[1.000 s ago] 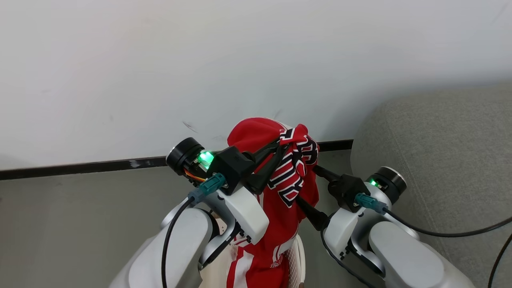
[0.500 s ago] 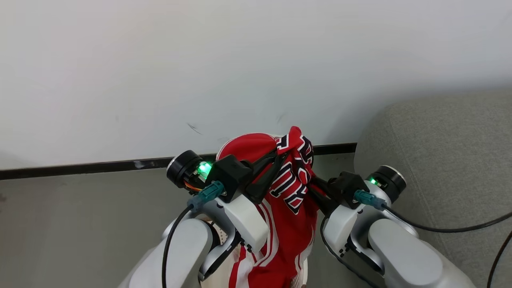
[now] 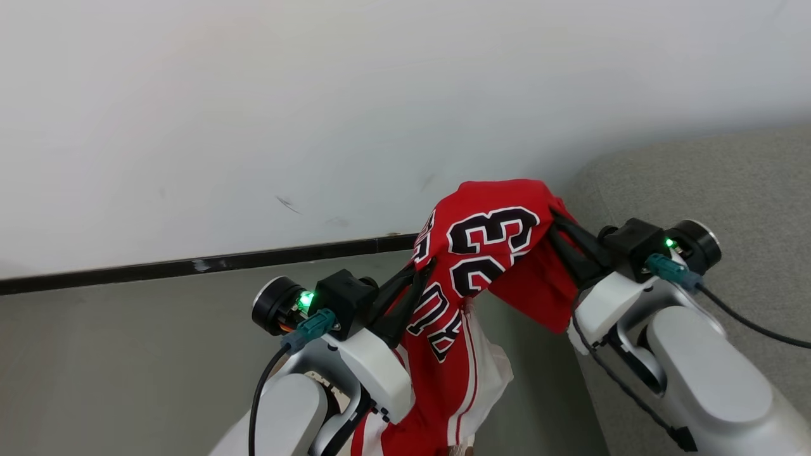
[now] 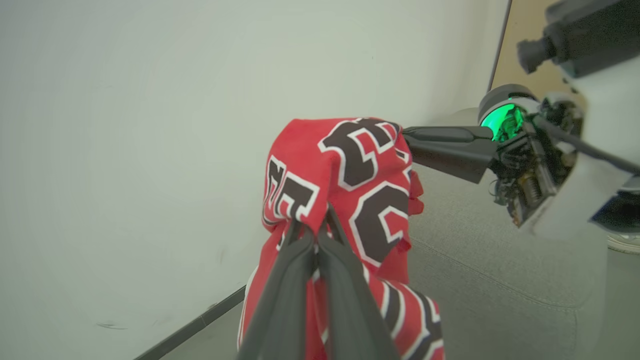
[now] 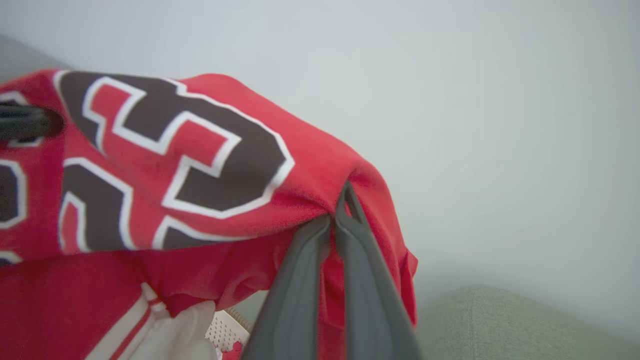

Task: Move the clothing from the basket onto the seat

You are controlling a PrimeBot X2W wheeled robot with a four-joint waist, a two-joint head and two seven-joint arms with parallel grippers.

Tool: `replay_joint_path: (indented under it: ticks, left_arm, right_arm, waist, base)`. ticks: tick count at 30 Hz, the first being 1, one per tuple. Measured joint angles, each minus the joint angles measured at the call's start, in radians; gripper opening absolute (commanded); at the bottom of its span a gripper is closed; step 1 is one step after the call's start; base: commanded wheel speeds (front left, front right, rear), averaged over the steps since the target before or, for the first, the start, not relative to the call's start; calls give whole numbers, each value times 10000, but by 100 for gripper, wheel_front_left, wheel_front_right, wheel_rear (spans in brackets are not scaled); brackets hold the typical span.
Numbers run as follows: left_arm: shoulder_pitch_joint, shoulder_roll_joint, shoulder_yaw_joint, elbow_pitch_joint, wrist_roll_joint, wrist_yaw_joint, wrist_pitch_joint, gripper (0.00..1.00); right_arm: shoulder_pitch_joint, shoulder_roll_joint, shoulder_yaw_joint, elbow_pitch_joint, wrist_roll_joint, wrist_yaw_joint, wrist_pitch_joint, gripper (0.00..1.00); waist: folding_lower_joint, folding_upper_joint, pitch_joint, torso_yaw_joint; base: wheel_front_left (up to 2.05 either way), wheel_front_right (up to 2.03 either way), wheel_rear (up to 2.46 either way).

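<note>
Pale wall [image 3: 317, 95] and grey floor [image 3: 127, 354], split by a dark skirting strip [image 3: 190, 265], back the scene. A light grey fabric-upholstered sofa [image 3: 728, 183] rises at the right, cut off by the frame. A red, white-striped sports jersey [image 3: 488, 247] with dark white-edged numbers stretches aloft from lower left up toward the sofa, its tail hanging out of view below. Beneath it peeks a sliver of cream perforated plastic basket [image 5: 225, 330], probably its wall. The left gripper [image 3: 423, 267] and right gripper [image 3: 557, 216] both pinch the cloth. A second ago the right one stood spread beside a bunched jersey.
</note>
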Motion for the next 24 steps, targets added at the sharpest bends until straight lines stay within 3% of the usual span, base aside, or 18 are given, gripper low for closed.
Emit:
replay_joint_path:
  ticks: [1, 2, 3, 11, 18, 24]
  left_arm:
    - [33, -4, 10, 0, -40, 13, -27, 74]
    - [81, -4, 12, 2, -58, 12, -104, 94]
    - [119, 0, -25, 13, -81, 8, -107, 100]
    - [249, -8, -251, 102, -127, -73, -510, 100]
    - [548, 4, -581, 324, -142, -169, -721, 100]
    - [588, 2, -788, 485, -255, -238, -899, 100]
  right_arm:
    - [-1, -59, -144, -102, -25, 0, 0, 0]
    - [1, -128, -291, -207, -59, 0, 2, 0]
    - [3, -192, -449, -324, -79, 4, 0, 0]
    - [116, -688, -1705, -1231, -360, 8, 2, 0]
    - [1120, -1193, -2930, -1852, -744, 6, 0, 0]
    - [2104, -1264, -4159, -2362, -800, 6, 0, 0]
  waist:
    - [0, 0, 4, -43]
    - [0, 0, 8, -88]
    - [0, 0, 12, -137]
    - [0, 0, 23, -587]
    - [0, 0, -4, -1047]
    - [0, 0, -52, -1503]
  base:
    - [0, 0, 0]
    - [0, 0, 0]
    - [0, 0, 0]
    - [0, 0, 0]
    - [0, 0, 0]
    - [0, 0, 0]
